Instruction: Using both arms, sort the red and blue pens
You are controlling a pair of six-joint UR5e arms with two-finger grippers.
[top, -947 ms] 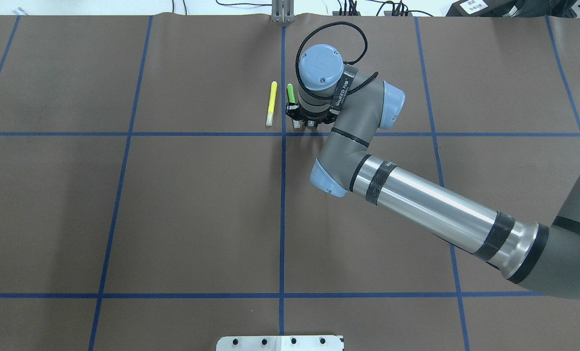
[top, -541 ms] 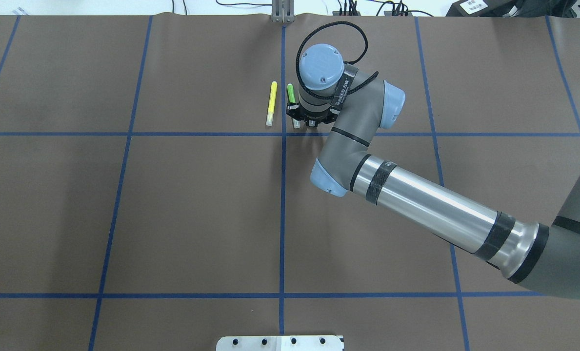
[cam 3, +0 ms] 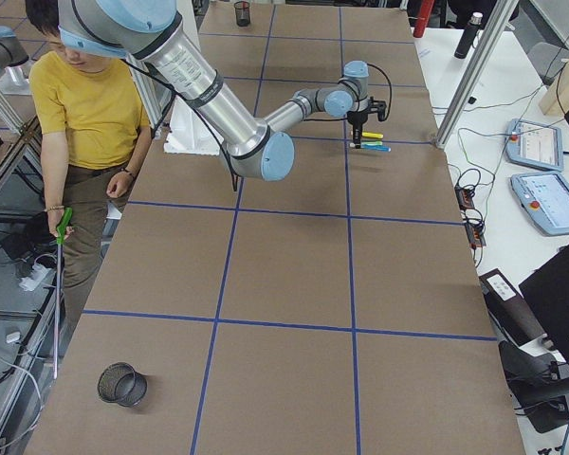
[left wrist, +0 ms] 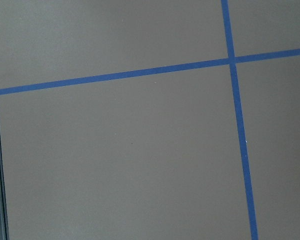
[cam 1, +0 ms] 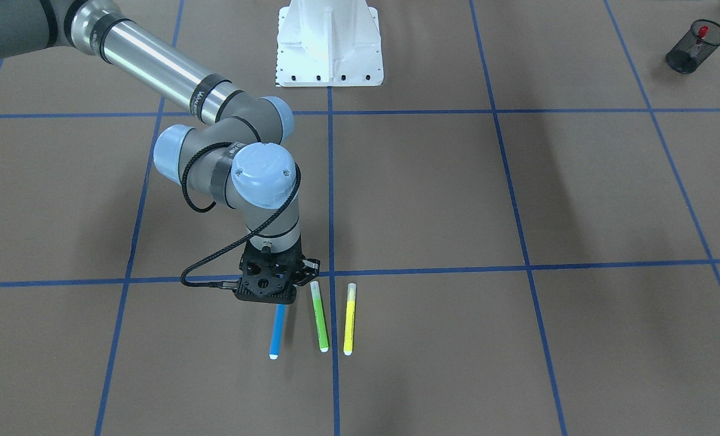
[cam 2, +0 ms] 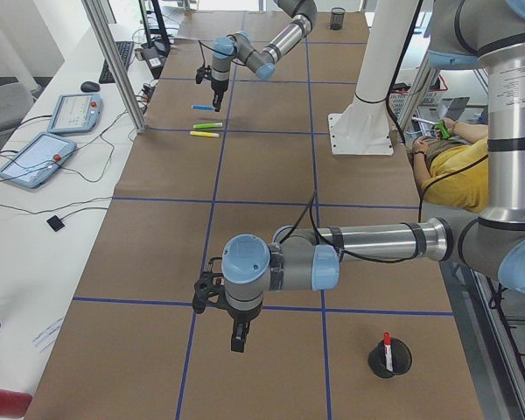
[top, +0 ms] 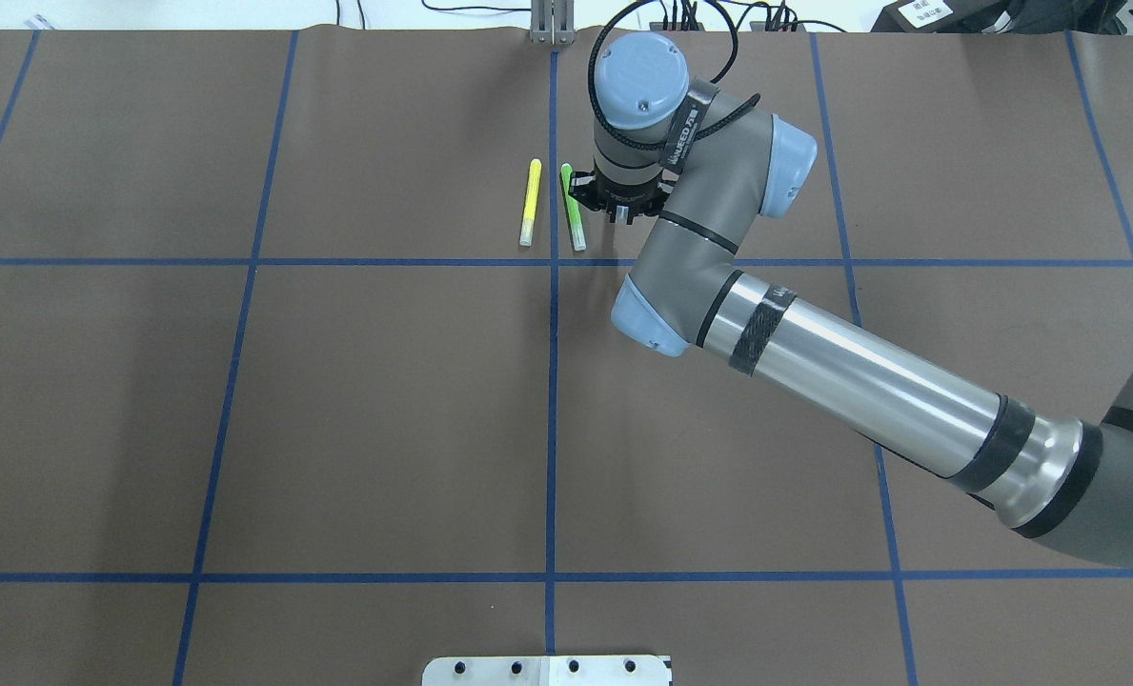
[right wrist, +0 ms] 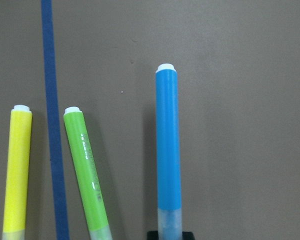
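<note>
My right gripper (cam 1: 270, 292) is shut on the clear-cap end of the blue pen (cam 1: 277, 332), which sticks out level from the jaws, slightly off the table. In the right wrist view the blue pen (right wrist: 168, 150) looks larger than the green highlighter (right wrist: 86, 170) and yellow highlighter (right wrist: 17, 170) lying beside it. In the overhead view the wrist hides the blue pen under the right gripper (top: 623, 208). The red pen (cam 1: 703, 28) stands in a black mesh cup (cam 1: 696, 45). My left gripper (cam 2: 237, 337) hangs over the table near that cup (cam 2: 390, 360); I cannot tell its state.
The green highlighter (cam 1: 319, 318) and yellow highlighter (cam 1: 349, 320) lie parallel just beside the right gripper. A second mesh cup (cam 3: 121, 384) sits at the table's right end. The white pedestal (cam 1: 329, 42) stands at the robot's side. A person (cam 3: 85, 104) stands behind it.
The right wrist has risen and shifted toward the far edge, taking the blue pen's cap end off its earlier spot. The green highlighter now shows in full.
</note>
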